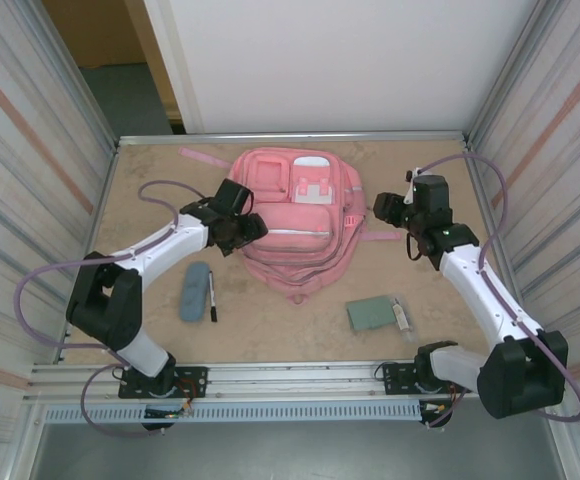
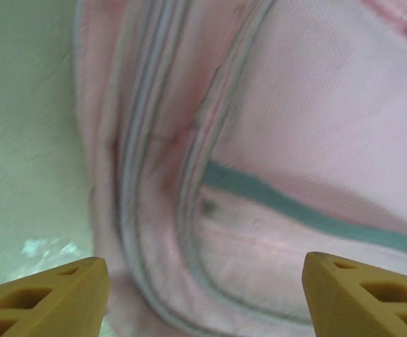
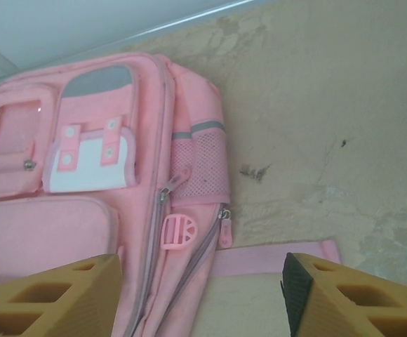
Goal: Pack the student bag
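Tabletop (image 1: 270, 320) holds student bag (image 1: 300, 215) beneath left pincer (image 1: 250, 232).

I count one each: pink backpack (image 1: 295, 225), blue pencil case (image 1: 195, 292), black pen (image 1: 212, 296), green notebook (image 1: 370, 313), small white stick (image 1: 401, 317).

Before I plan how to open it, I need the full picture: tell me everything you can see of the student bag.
The student bag is a large pink fabric backpack lying flat, front up, at the table's far middle. It has several zipped front pockets, white trim patches, a mesh side pocket, a pink buckle and a strap trailing right. The open left gripper hangs at its left edge; contact is unclear.
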Motion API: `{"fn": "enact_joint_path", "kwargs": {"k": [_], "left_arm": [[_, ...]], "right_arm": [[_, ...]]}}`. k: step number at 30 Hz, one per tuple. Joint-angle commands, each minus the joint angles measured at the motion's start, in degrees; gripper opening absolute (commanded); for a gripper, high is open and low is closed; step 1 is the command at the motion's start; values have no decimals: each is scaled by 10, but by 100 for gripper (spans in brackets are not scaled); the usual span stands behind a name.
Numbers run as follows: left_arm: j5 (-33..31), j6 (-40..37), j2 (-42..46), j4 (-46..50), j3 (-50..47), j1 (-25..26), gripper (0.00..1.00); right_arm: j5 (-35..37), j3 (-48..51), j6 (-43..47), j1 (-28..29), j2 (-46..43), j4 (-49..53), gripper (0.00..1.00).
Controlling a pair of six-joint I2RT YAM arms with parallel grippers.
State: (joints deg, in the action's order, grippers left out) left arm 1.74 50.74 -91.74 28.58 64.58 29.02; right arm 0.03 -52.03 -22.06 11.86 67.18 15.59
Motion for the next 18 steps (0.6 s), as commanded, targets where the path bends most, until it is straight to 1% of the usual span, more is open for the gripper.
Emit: {"fn": "enact_joint_path", "kwargs": {"k": [1,4,7,9,11,12,13,14,16,18], "left_arm": [[34,-23,-20,-60,8,-5,71],[43,-27,-42,-56,24,-9,67],[42,-21,-62,-47,26,-9,67],[50,-16,-74,-68,16,-12,66],[75,-19,-86,-93,11,-17,63],[87,-26,-88,-104,11,-19,60],[97,-36,-86,-114,9,-19,54],[103,-43,-82,-120,7,-19,45],[93,-59,-65,-95,11,-21,26],[96,-76,-42,-57,21,-31,12]], "right_arm": [[-33,-9,-11,-5,27,-8,61],[-45,-13,-17,-4,46,-9,61],[-48,-16,-19,-4,54,-10,61],[-46,-15,-17,-4,52,-8,61],[-37,-7,-16,-5,47,-13,61],[-33,-5,-15,-6,47,-15,61],[-32,-8,-14,-8,51,-14,61],[-33,-14,-12,-10,56,-10,61],[-44,-26,-7,-19,73,-6,62],[-55,-48,17,-30,100,6,62]]}}
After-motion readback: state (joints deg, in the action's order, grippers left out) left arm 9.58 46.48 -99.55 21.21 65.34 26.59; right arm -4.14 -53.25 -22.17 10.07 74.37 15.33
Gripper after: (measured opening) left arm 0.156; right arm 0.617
